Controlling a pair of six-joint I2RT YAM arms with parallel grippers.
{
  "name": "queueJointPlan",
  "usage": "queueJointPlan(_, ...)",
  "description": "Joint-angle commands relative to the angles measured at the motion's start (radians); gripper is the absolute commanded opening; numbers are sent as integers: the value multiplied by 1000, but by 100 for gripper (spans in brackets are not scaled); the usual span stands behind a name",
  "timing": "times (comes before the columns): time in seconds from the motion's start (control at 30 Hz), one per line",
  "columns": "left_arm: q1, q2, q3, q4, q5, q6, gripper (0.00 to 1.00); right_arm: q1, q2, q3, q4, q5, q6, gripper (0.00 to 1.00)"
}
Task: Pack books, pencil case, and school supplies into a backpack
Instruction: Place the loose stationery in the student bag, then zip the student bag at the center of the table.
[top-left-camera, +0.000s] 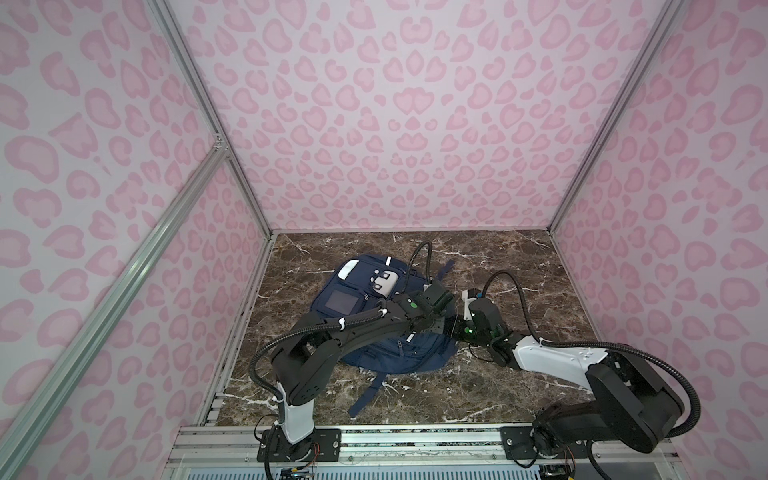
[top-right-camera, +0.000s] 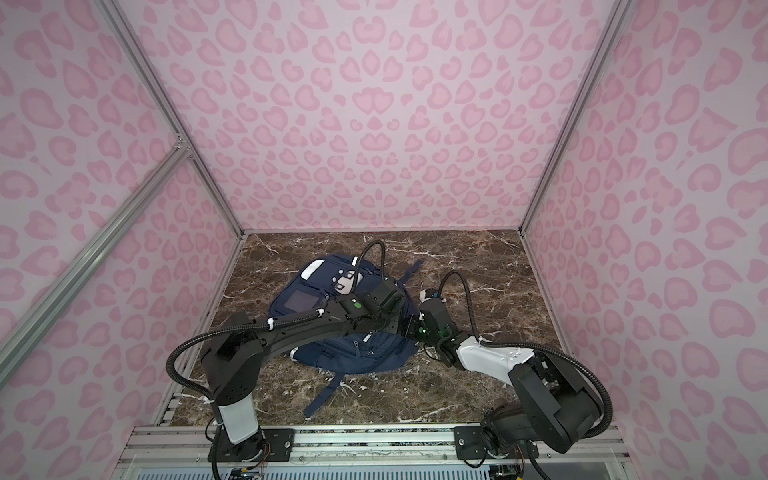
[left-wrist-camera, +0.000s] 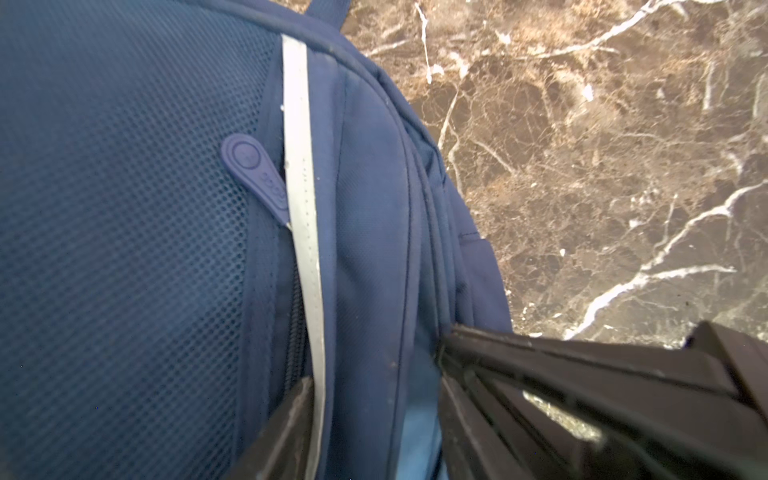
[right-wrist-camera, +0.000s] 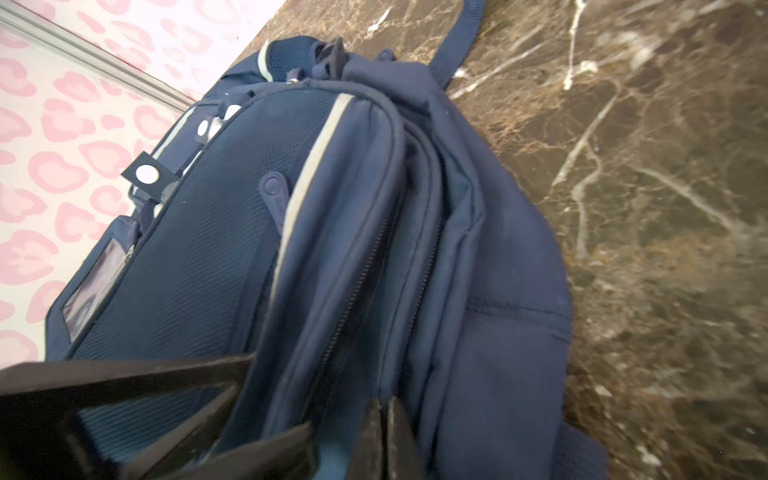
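Navy backpack (top-left-camera: 419, 353) on marble table (top-left-camera: 519, 257), middle hidden beneath two robot arms (top-left-camera: 353, 332). Left gripper (left-wrist-camera: 374, 365) parted astride backpack's edge; right gripper (right-wrist-camera: 388, 411) pinched shut by zipper (right-wrist-camera: 357, 282), hold unclear.

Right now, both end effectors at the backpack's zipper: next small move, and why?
Probably back the left end effector off the backpack: its jaws stand apart astride the reflective stripe, gripping nothing, while the right end effector is shut at the open zipper, placed to work it alone.

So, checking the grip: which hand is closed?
The right hand: its fingers are pressed together at the backpack; those of the left hand stand apart.
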Motion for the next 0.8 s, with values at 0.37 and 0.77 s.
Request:
queueJointPlan(0.37,6,-93,-5,-48,-16,8,55,4,92,28,46,-20,-7,0)
queueJointPlan(0.77,43,-330,-131,-68,-27,22,59,22,-172,190,-352,116,-140,0)
